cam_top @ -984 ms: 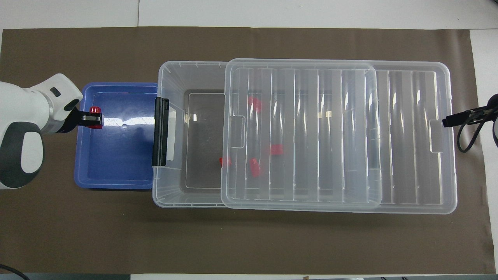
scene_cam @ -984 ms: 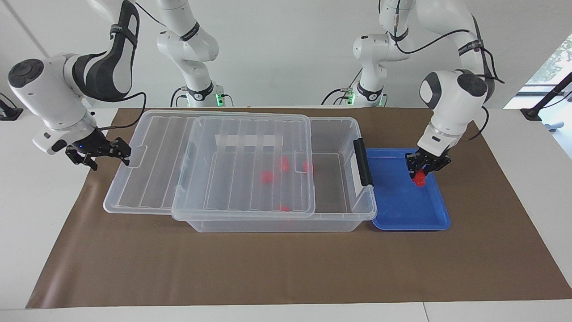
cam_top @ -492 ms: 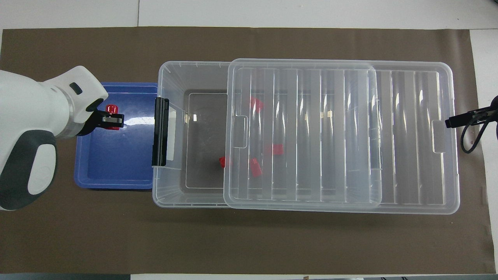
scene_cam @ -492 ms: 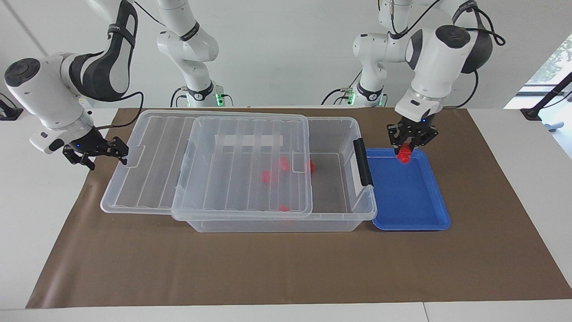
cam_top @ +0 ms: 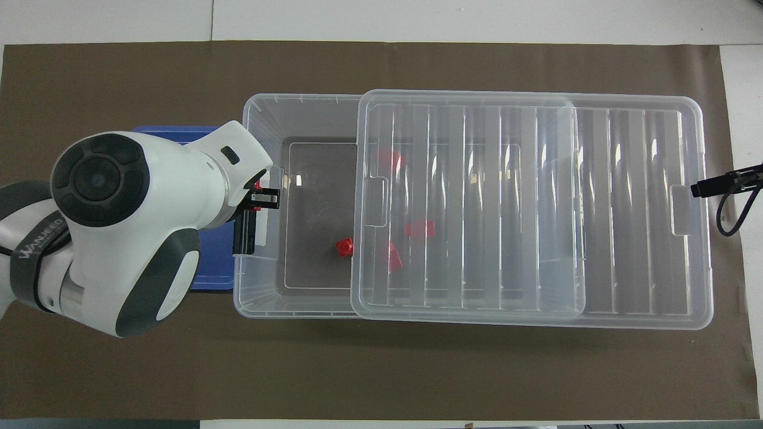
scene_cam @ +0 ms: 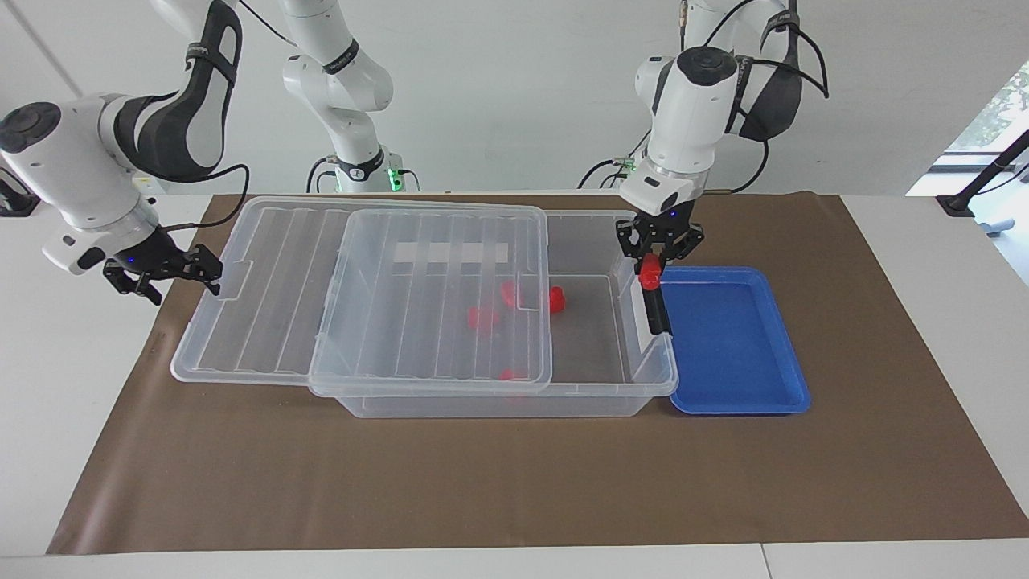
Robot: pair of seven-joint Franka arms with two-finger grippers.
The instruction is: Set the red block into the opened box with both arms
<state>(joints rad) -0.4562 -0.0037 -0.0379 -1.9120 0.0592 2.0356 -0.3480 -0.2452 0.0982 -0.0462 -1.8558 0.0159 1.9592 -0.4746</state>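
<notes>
My left gripper (scene_cam: 650, 268) is shut on the small red block (scene_cam: 649, 275) and hangs over the end wall of the clear box (scene_cam: 498, 404) that carries the black clip handle (scene_cam: 657, 310). From overhead, the left arm covers most of the block (cam_top: 257, 208), and the gripper (cam_top: 269, 199) shows at the box rim (cam_top: 262, 107). The ribbed lid (scene_cam: 265, 297) lies slid toward the right arm's end, so the box stands open under the block. My right gripper (scene_cam: 211, 273) is at the lid's end tab (cam_top: 679, 208). Several red blocks (scene_cam: 555, 299) lie inside the box.
A shallow blue tray (scene_cam: 731, 338) sits against the box at the left arm's end. Brown paper (scene_cam: 514, 482) covers the table. The lower parts of my two arms (scene_cam: 354, 153) stand at the robots' edge of the table.
My left gripper has lifted the red block out of the blue tray and carried it to the box's handle end. The right gripper and the lid have slid further toward the right arm's end.
</notes>
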